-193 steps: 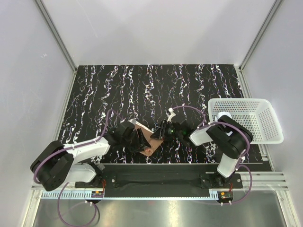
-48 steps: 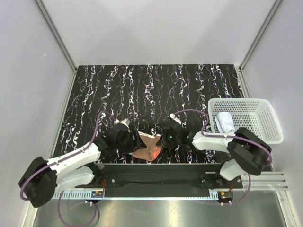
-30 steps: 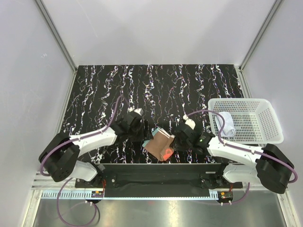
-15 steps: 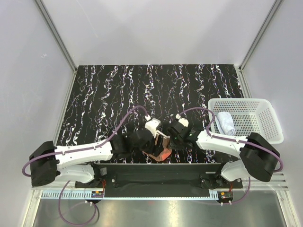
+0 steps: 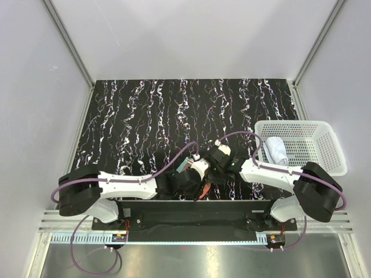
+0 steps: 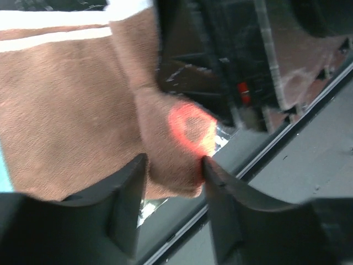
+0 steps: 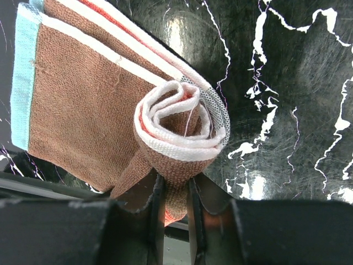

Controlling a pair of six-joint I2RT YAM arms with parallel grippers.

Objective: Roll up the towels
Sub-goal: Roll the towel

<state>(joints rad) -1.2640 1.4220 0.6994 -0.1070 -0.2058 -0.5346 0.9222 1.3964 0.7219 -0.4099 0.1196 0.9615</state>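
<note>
The orange towel (image 7: 94, 105) shows its brown reverse, and one end is curled into a loose roll (image 7: 179, 124) on the black marbled table. My right gripper (image 7: 175, 208) is shut on the rolled end from below. My left gripper (image 6: 172, 182) is closing on a brown fold of the same towel (image 6: 71, 110). In the top view both grippers, left (image 5: 196, 178) and right (image 5: 212, 168), meet near the front edge. They hide most of the towel, and only an orange sliver (image 5: 203, 191) and a blue-edged brown corner show. The white towel (image 5: 277, 152) lies rolled in the basket.
The white perforated basket (image 5: 301, 123) stands at the table's right edge. The table's front edge and the black base rail (image 5: 191, 217) lie just below the grippers. The black marbled tabletop (image 5: 174, 110) stretches behind them.
The left arm has reached further right and its gripper now sits against the right gripper. The towel, spread between them a second ago, is bunched and mostly hidden under them.
</note>
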